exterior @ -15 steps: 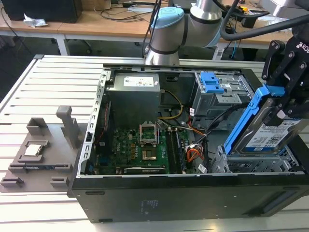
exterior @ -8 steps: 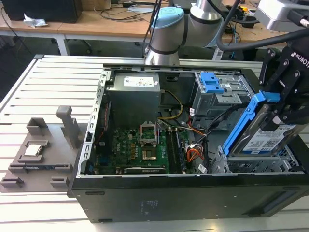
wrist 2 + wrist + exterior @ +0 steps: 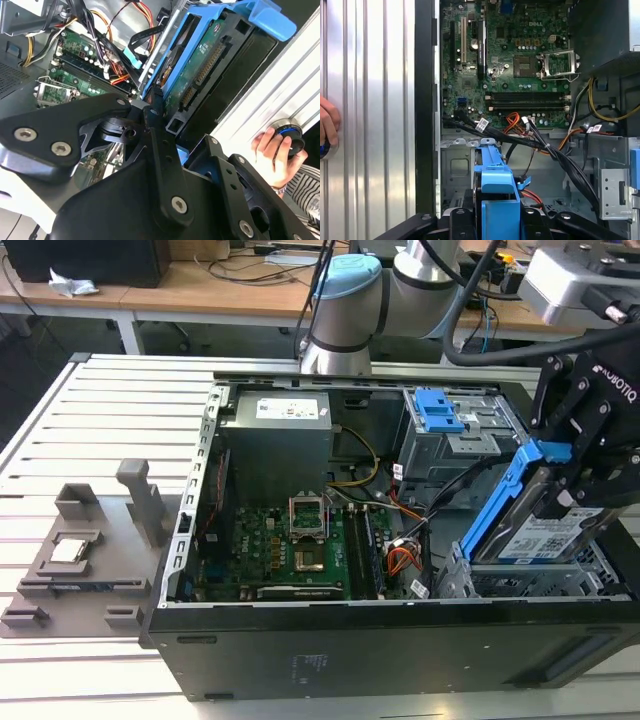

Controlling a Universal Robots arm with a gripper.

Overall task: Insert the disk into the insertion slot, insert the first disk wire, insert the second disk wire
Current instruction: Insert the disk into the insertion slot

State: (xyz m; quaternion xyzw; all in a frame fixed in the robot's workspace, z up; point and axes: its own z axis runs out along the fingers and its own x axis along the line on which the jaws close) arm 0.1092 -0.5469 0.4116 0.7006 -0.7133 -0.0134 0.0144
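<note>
A slatted desk [image 3: 60, 420] carries the open case [image 3: 350, 650], lying on its side so that its inside faces up to the arm [image 3: 345, 300], which reaches in from the far side; the power supply [image 3: 275, 445] fills the far corner and the motherboard [image 3: 285, 550] lies flat beside it, both well apart from the work; at the exterior view's right the tall cage [image 3: 450, 435] with its blue latch stands behind the slot [image 3: 520, 582], the low perforated cage at the near corner of the case; the disk [image 3: 545, 532] hangs tilted just above the slot, its lower end down near the cage's top and its upper end raised, probably so that it can go into a bay at a slant rather than flat; the gripper [image 3: 562, 488] is closed on the disk's upper end, clamping the blue carrier from both sides, which leaves the lower end free; a black bundle of cables [image 3: 555, 150] with orange wires beside it crosses the case floor between the motherboard and the cages, close to the disk's path, and looks the likeliest thing to snag; a person's hand [image 3: 272, 152] rests on a round blue knob on the desk just outside the case wall, clear of the gripper.
</note>
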